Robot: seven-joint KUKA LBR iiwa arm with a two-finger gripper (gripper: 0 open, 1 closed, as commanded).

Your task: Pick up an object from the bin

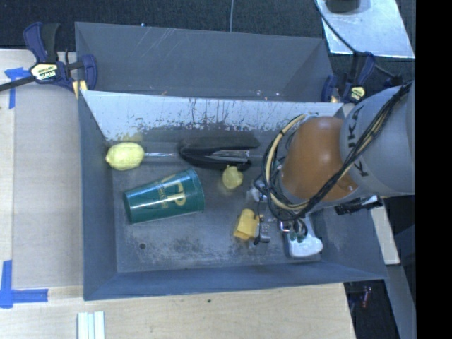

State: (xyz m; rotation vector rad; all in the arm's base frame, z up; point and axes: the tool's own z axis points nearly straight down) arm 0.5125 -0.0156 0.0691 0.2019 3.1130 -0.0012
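Gripper point(264, 226) sits low in the near right part of the bin point(99, 189), just beside a small yellow block point(245, 226). Can't tell if the claw is open or closed. White thing point(305, 246) just right of it. Teal cup point(164, 196) on its side to the left, lemon point(125, 156) far left.

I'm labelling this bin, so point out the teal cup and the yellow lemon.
teal cup point(164, 196): camera view, middle of its side wall.
yellow lemon point(125, 156): camera view, centre of its rind.
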